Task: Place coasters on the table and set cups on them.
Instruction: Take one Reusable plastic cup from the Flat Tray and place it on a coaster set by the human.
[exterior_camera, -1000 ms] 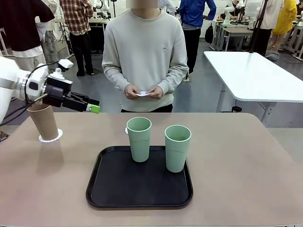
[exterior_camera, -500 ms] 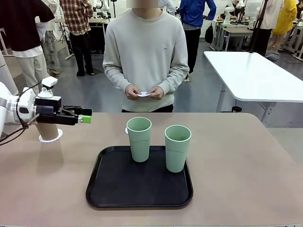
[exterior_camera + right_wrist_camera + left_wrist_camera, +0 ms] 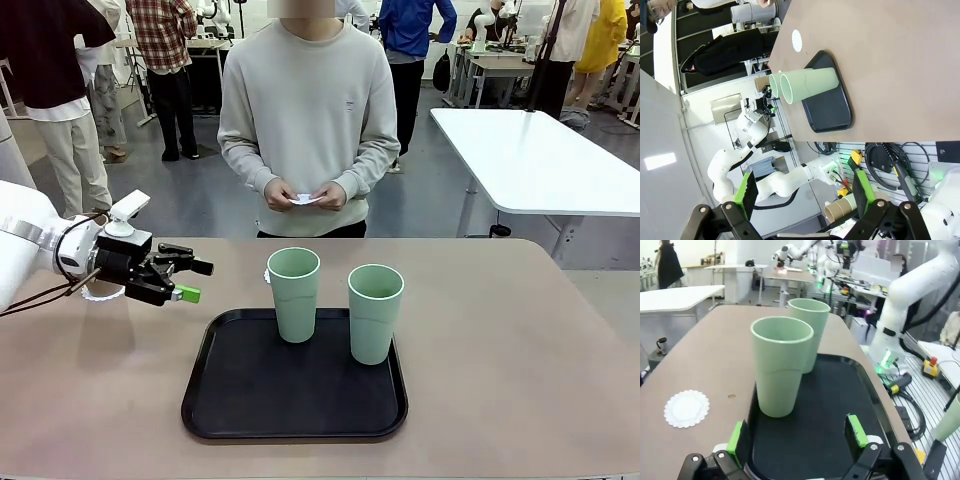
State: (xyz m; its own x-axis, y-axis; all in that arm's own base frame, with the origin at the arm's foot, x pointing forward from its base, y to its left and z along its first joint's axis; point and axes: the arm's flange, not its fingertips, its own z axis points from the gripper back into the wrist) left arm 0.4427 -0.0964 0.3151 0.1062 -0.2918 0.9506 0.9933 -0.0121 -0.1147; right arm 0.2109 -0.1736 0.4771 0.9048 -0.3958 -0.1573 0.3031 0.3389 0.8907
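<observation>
Both mint cups (image 3: pixel 294 293) stand on the black tray (image 3: pixel 250 390), so they're yet to be set out. One coaster (image 3: pixel 686 408) lies bare on the surface (image 3: pixel 500 350) just beyond the tray; the person's hands (image 3: pixel 328 193) hold another. The left tool (image 3: pixel 195 281), wide and empty, hovers left of the tray.

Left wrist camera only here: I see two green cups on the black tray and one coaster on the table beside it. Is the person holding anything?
Observer: Yes, the person's hands hold a white coaster behind the table.
Operator: Any other coaster down?
Observer: The left coaster, its lacy edge showing behind the left gripper.
Operator: And the right gripper?
Observer: The right gripper is open, far back from the tray.
</observation>
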